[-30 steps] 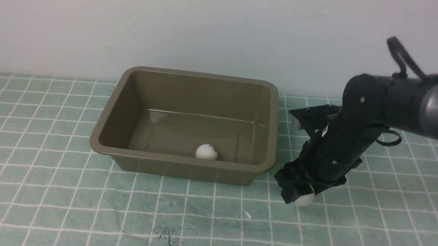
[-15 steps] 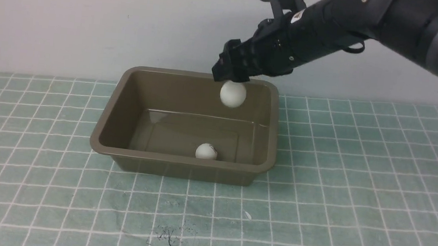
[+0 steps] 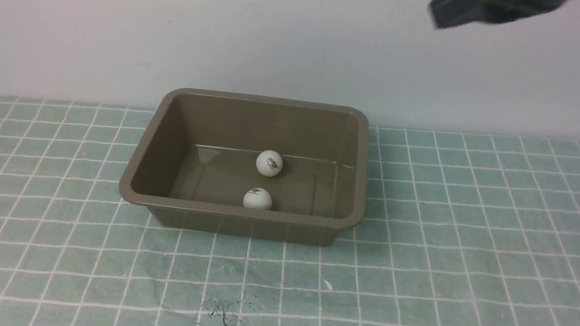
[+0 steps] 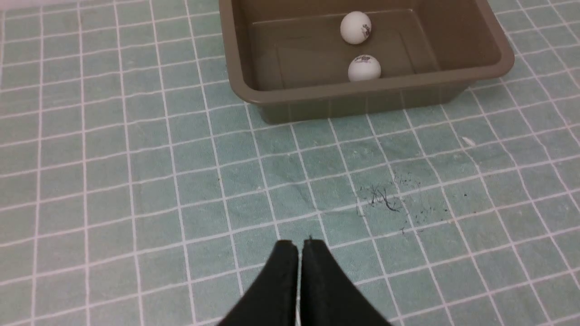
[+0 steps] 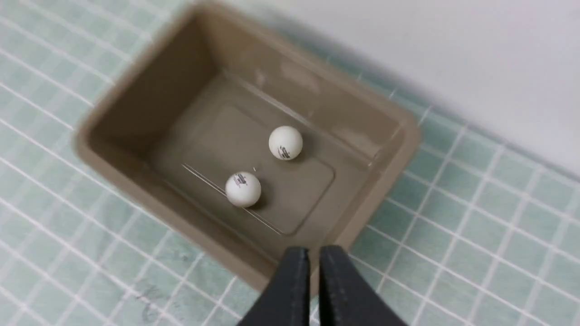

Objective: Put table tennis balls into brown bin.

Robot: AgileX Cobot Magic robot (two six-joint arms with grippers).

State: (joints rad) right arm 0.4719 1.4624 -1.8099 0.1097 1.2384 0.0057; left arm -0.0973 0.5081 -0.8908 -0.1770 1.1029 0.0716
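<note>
Both balls lie in your brown bin (image 3: 165, 135); both grippers are clenched, gripping nothing.
Front view: the rear ball (image 3: 269, 162) and the front ball (image 3: 258, 199) sit apart on the bin floor, with your right arm (image 3: 491, 9) a blur high up on the right. Left wrist view: your left gripper (image 4: 299, 245), jaws pressed together, hovers over the checked mat (image 4: 136, 181), well short of the bin. Right wrist view: your right gripper (image 5: 315, 253), jaws almost touching, hangs above the bin's rim, clear of both balls.

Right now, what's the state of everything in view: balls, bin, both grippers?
far table tennis ball: inside the bin, loose.
near table tennis ball: inside the bin, by its front wall, loose.
brown bin: upright, holding both balls.
left gripper: shut, empty.
right gripper: shut, empty.
</note>
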